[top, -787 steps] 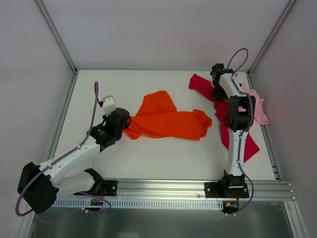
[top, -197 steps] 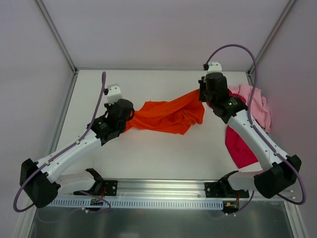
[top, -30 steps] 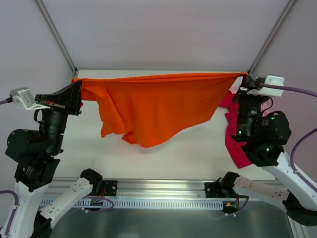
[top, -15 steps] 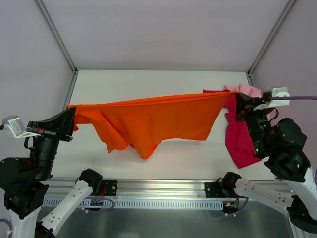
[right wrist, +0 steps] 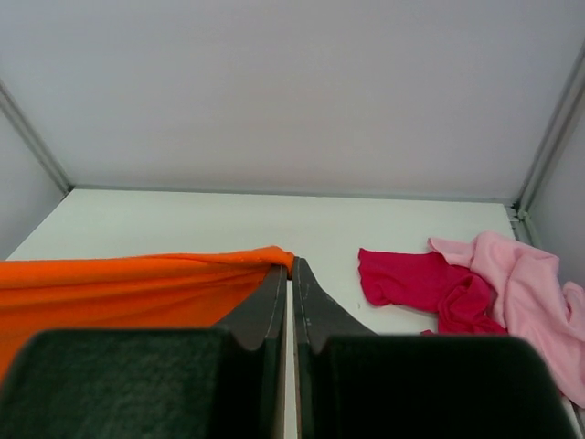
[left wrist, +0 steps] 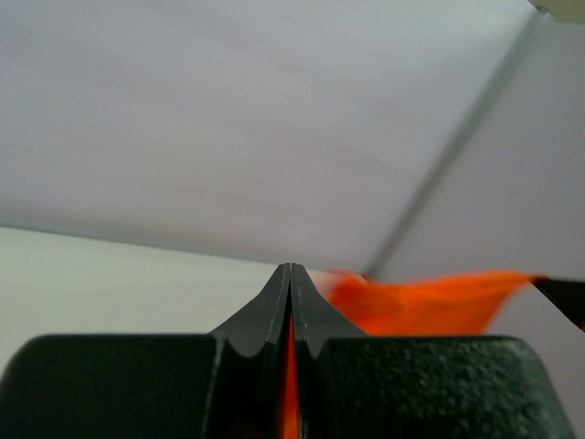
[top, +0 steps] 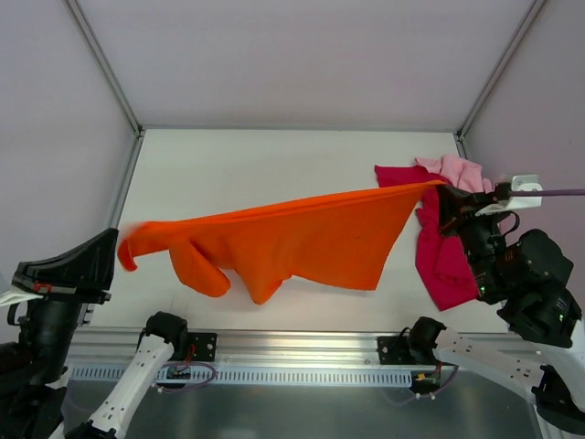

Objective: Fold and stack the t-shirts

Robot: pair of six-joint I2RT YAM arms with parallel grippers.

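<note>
The orange t-shirt (top: 302, 242) is stretched out above the table (top: 274, 165), its upper edge taut and its lower part sagging in loose folds. My left gripper (left wrist: 291, 274) is just beside its left end, with orange cloth showing through the seam between the closed fingers. My right gripper (right wrist: 291, 267) is clamped on its right end, jaws pressed together, cloth at their tips. The magenta-red t-shirt (top: 439, 261) lies crumpled just past the orange t-shirt's right end. The pink t-shirt (top: 452, 169) lies bunched beyond that end, touching the magenta-red t-shirt.
</note>
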